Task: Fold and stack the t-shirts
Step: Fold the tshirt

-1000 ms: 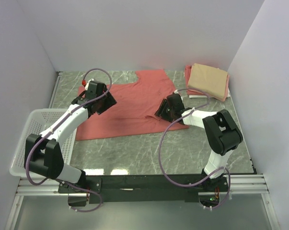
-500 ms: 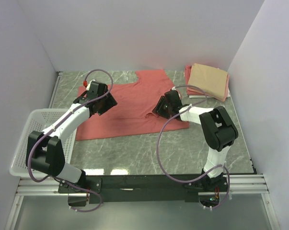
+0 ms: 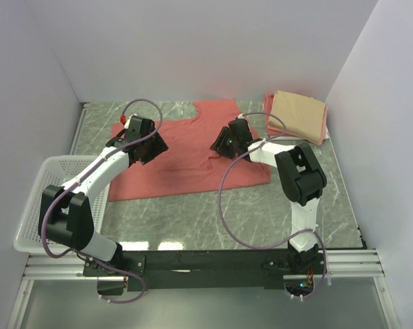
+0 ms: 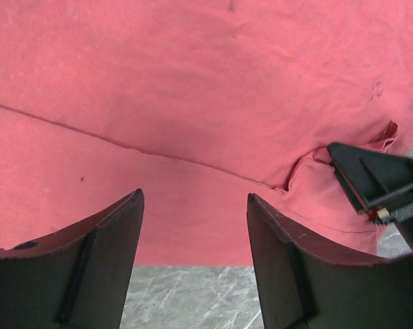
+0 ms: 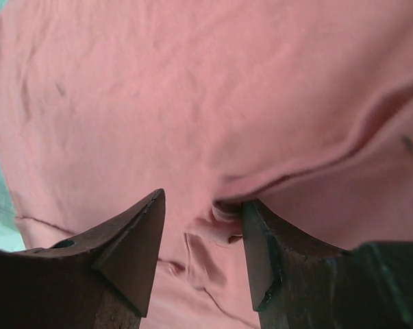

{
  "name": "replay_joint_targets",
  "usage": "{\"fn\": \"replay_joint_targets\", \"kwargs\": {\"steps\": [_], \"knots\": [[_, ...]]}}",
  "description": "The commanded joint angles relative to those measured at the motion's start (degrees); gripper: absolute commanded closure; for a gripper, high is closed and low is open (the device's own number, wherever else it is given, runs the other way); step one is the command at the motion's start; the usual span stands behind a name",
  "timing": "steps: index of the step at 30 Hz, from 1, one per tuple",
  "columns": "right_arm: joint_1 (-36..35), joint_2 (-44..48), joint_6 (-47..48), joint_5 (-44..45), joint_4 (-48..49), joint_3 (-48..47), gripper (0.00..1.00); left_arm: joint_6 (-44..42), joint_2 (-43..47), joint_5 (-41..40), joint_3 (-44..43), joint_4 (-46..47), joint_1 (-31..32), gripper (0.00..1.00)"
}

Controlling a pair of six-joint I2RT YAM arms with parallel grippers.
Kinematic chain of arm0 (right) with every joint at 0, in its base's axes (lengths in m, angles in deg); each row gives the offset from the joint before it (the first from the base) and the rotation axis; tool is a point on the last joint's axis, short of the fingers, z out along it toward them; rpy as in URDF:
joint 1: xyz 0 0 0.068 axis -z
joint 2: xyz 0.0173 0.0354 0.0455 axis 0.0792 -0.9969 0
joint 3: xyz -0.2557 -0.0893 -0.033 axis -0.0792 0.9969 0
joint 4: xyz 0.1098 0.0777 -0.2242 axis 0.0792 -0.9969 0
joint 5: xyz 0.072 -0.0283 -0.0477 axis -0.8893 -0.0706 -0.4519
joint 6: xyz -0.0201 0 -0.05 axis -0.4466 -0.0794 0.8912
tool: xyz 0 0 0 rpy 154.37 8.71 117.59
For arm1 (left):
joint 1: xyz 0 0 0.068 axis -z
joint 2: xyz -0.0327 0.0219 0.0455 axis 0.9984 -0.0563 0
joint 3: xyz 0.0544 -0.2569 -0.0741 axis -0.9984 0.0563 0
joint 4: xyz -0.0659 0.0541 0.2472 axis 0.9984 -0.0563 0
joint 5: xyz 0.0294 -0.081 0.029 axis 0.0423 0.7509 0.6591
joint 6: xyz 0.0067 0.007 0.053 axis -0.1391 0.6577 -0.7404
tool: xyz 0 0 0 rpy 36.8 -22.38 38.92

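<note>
Your right gripper [image 5: 201, 205] is half open over a fold in the shirt [image 5: 192, 82], mid frame; pinch it all. Your left gripper [image 4: 194, 202] is wide open, empty.

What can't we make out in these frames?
Right gripper: jaws apart over a ruck in the red t-shirt; whether the tips press it is unclear, wrist view too close, top view blocked by the gripper body.
Pink t-shirt: top view, mostly under the tan t-shirt; its fold unseen.
White mesh basket: top view, left arm covers part of the inside.
</note>
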Motion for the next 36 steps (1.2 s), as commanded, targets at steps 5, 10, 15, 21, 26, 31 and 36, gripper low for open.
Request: {"fn": "replay_joint_targets", "kwargs": {"steps": [5,10,15,21,26,31,36], "knots": [[-0.4,-4.4,1.2,-4.2,0.7,-9.8,0.42,-1.6,0.7,0.5,-2.5,0.0,0.2,0.32],[-0.3,-5.4,2.6,-6.1,-0.3,-14.4,0.29,-0.4,1.0,-0.2,-1.8,-0.5,0.2,0.32],[0.9,-0.1,3.5,-4.4,-3.2,-13.0,0.28,2.1,1.8,-2.2,0.0,-1.1,0.2,0.31],[7.6,18.0,2.8,-1.9,-6.7,6.6,0.34,4.8,4.3,-3.4,5.2,-0.5,0.4,0.32],[11.6,36.1,3.7,2.0,-10.8,24.5,0.36,7.8,6.2,-5.3,8.7,-0.5,1.7,0.32],[15.0,48.3,2.3,5.8,-13.9,36.4,0.41,12.3,7.0,-11.2,10.2,-3.6,3.8,0.32],[16.3,54.0,0.7,6.7,-12.0,43.0,0.41,14.4,9.5,-11.8,13.0,-2.4,4.5,0.32]]}}
